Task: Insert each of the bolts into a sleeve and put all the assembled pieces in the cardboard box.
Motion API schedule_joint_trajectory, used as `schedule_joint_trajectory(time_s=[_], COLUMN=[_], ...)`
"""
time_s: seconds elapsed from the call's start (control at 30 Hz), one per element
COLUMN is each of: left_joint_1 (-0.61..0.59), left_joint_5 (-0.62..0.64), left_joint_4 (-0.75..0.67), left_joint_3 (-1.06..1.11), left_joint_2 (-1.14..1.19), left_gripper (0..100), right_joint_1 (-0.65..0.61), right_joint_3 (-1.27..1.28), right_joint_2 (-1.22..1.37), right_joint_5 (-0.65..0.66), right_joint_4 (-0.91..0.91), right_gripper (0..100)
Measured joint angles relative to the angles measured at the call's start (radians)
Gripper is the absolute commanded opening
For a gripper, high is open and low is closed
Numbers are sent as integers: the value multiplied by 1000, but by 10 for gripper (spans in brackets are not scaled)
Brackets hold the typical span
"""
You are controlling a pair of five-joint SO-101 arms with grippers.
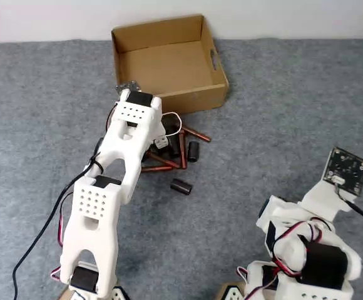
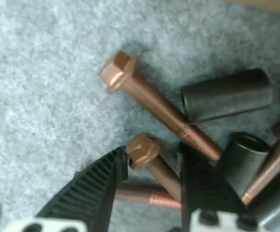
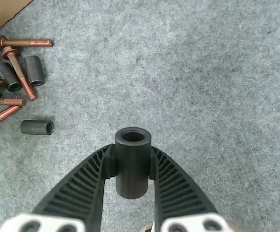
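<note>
Against the table's far edge: the cardboard box [image 1: 169,100] stands open-topped. You can see no assembled piece on its floor, so the job looks barely begun.
Pile: copper bolts [image 1: 168,161] and black sleeves lie jumbled just in front of the box's near wall. One loose sleeve [image 1: 181,186] lies a little apart, toward the near edge.
Left arm [image 1: 116,169]: stretched out from the near left corner, its wrist over the pile.
Left gripper [image 2: 152,154]: jaws parted and set either side of a chosen bolt [image 2: 142,149], just behind its hex head. One finger is at the head, but no firm pinch shows.
Neighbours: a long bolt [image 2: 154,104] lies just beyond the chosen one, and another bolt passes under its shank. Two sleeves [image 2: 224,94] crowd the far side.
Right arm [image 1: 306,244]: folded back by the near right corner.
Right gripper [image 3: 131,158]: clamped on a held sleeve [image 3: 133,169] over bare table, well apart from the pile.
Why held so: the sleeve's open bore faces up toward the wrist camera, so you likely have a ready socket for the bolt's threaded end.
Step in hand: picking a bolt to bring to that sleeve.
Watch for: closing on the crowded pile may drag the underlying bolt along, and a grip near the head leaves the shank free to enter the sleeve.
</note>
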Motion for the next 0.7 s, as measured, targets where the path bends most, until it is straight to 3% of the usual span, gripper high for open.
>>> schedule_joint_trajectory(time_s=[0.5, 0.7], left_joint_1=[52, 55], left_joint_5=[0, 0], left_joint_4=[38, 38], left_joint_3=[-2, -5], left_joint_2=[0, 0], left_gripper=[197, 0], right_joint_1=[0, 0], right_joint_3=[0, 0], right_joint_2=[2, 2], right_joint_5=[0, 0], right_joint_4=[0, 0], right_gripper=[8, 8])
